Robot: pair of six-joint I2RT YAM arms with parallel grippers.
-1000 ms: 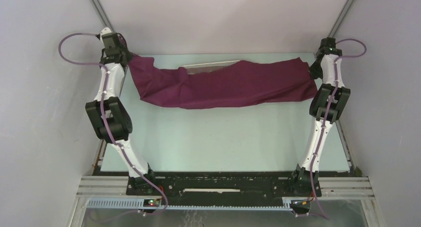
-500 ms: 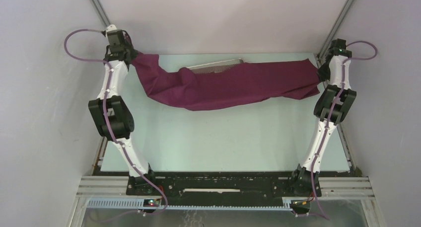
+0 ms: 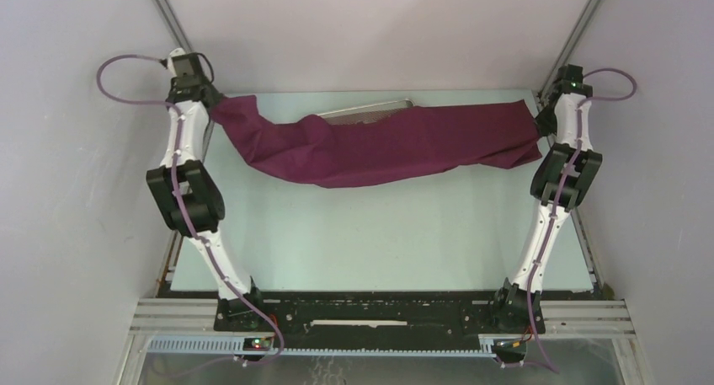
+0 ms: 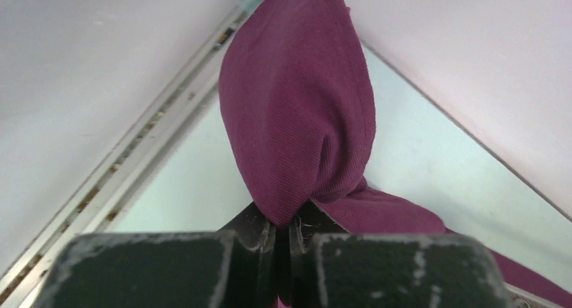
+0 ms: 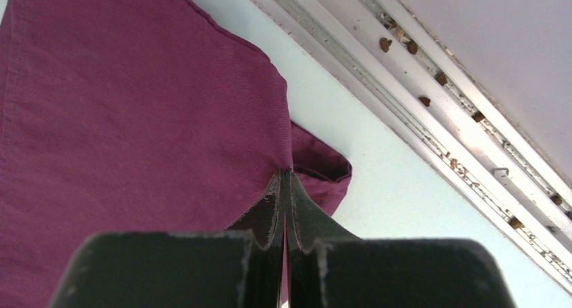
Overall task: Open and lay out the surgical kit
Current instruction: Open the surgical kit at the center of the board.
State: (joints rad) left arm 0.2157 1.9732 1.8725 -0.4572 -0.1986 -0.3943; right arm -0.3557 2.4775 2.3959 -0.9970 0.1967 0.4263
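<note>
The maroon-purple cloth wrap (image 3: pixel 379 145) is stretched across the far half of the table between my two grippers and sags in the middle. My left gripper (image 3: pixel 212 105) is shut on its left corner (image 4: pixel 297 119) at the far left. My right gripper (image 3: pixel 539 120) is shut on its right corner (image 5: pixel 135 119) at the far right. The far edge of the silver wire-mesh tray (image 3: pixel 366 109) shows just behind the cloth; the rest of it is covered. The scissors, forceps and tweezers are hidden.
The pale green table (image 3: pixel 379 233) has metal rails along its left side (image 4: pixel 115 180) and right side (image 5: pixel 438 92). White enclosure walls stand close on the left, right and far sides. The arm bases sit on a black bar (image 3: pixel 379 313) at the near edge.
Both grippers moved slightly outward with the cloth corners held. The cloth is pulled slightly wider, and about as much of the tray's far edge shows.
</note>
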